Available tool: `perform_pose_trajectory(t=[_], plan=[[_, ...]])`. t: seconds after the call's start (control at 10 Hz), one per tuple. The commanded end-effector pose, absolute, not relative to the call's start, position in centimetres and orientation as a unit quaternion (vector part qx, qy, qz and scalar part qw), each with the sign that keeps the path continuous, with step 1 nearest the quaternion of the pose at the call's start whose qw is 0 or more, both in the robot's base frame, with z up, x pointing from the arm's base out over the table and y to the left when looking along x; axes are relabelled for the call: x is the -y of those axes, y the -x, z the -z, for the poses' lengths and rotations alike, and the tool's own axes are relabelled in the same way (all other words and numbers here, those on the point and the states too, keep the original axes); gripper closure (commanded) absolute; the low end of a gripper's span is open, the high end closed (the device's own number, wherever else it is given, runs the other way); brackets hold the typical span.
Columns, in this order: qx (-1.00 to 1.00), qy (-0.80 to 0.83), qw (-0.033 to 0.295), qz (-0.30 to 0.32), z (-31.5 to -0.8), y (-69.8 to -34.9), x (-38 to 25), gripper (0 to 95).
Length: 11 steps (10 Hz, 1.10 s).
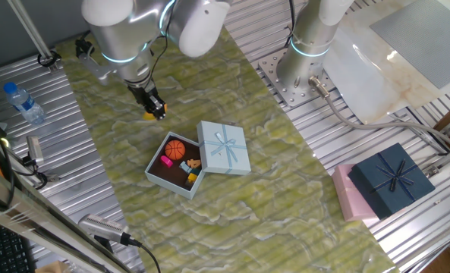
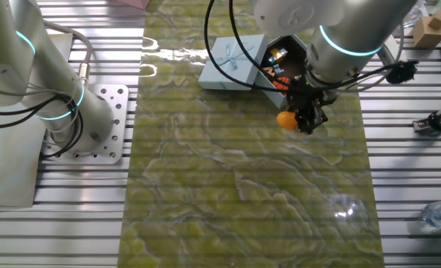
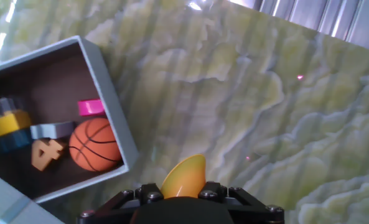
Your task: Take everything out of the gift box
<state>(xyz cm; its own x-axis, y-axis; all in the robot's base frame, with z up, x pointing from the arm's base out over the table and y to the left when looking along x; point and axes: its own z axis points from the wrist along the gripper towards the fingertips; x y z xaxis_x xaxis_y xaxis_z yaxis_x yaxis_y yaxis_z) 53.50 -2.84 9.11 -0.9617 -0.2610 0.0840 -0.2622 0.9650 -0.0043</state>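
Over the green-veined mat, clear of the box, the claw hangs clenched on a yellow-orange mango toy. Hand view: mango pinched between the two fingers, its pointed end sticking out above them. Other fixed view: mango shows as an orange blob at the claw tip, above the mat; whether it touches the mat cannot be told.

Gift box: pale blue outside, dark brown inside, open, sitting on the mat near the middle of the counter. Its lid, pale blue with a ribbon bow, lies face up, tight against one side of the box.

Inside the box, from the hand view:
- basketball, orange, close to the wall nearest the claw
- magenta piece beside the ball, close to the same wall
- tan figure just beside the ball
- grey-blue strip above the tan figure
- yellow block with darker bits around it, further in; shapes blurred

One fixed view confirms basketball and magenta piece inside, with small orange and yellow bits toward the lid side.

Off the mat: water bottle standing on the ribbed metal counter; a dark navy box with bow stacked on a pink box at the far edge.
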Motion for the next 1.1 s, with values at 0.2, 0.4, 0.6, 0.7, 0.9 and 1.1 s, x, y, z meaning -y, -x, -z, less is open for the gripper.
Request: perform_pose_trajectory(t=[0.2,0.4,0.6,0.7,0.9,1.1], plan=[[0.993,-0.111,0.043,-0.008,-8.9,-53.6,3.0,95.0],[0.993,-0.105,0.042,-0.008,-8.4,-53.8,3.5,95.0],[0.994,-0.102,0.041,-0.007,-7.9,-54.1,3.8,95.0],[0.995,-0.097,0.038,-0.006,-7.9,-54.1,3.8,95.0],[0.996,-0.083,0.019,-0.006,-7.8,-54.2,3.8,95.0],[0.997,-0.076,0.013,-0.005,-7.7,-54.2,3.7,95.0]])
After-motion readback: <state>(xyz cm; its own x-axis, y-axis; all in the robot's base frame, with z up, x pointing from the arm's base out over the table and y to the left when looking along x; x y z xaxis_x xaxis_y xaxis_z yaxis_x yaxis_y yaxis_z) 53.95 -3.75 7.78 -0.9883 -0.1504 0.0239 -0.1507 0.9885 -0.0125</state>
